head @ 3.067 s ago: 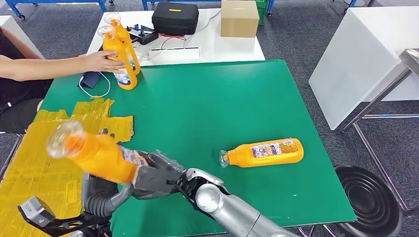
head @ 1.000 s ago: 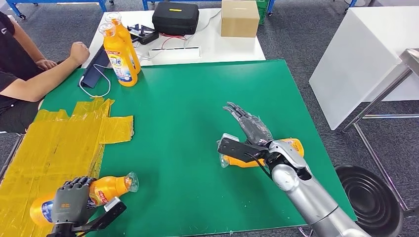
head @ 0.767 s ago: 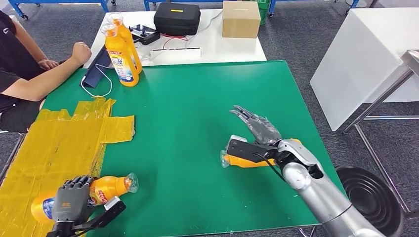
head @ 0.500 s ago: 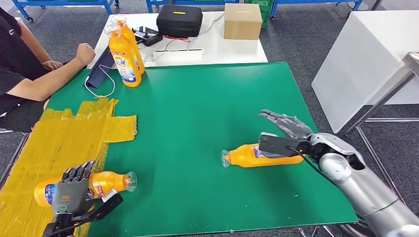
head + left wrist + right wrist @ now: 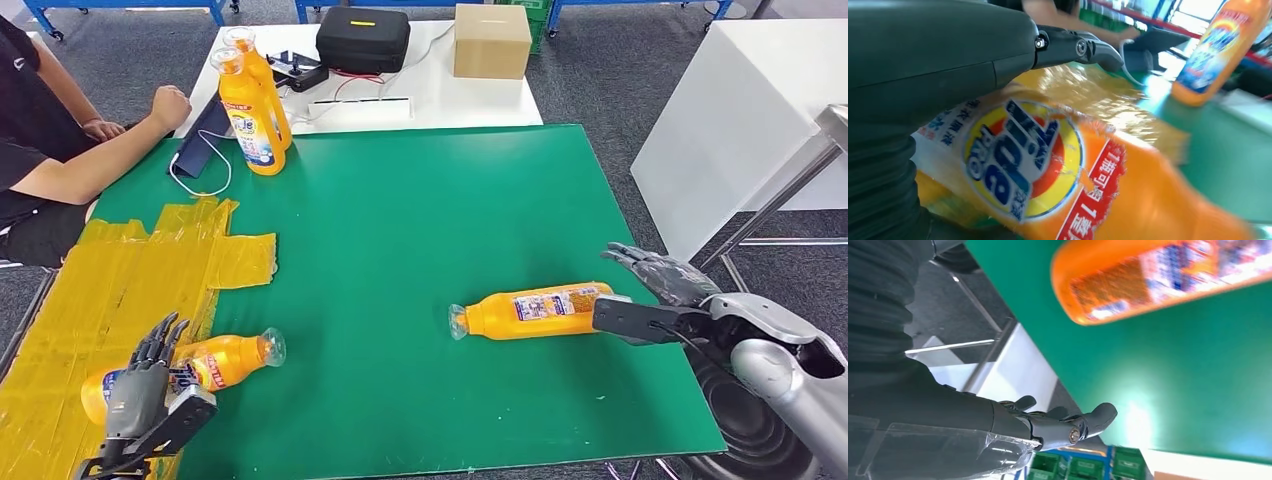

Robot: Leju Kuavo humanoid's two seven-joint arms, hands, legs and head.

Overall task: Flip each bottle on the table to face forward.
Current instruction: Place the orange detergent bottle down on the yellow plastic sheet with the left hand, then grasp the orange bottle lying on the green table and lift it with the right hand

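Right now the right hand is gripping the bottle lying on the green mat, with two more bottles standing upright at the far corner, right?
Not quite. The head view shows the right hand open beside the lying bottle, not gripping it. The two upright bottles do stand at the far corner.

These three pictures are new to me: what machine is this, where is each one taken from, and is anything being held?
It is a two-armed humanoid robot. The wide picture looks down from its head at a green table; the other two come from cameras at its wrists. The left hand is open beside a lying orange plastic bottle on yellow tape, seen close up at the left wrist. The right hand is open next to a second lying orange bottle. Two orange bottles stand at the far corner, near a seated person.
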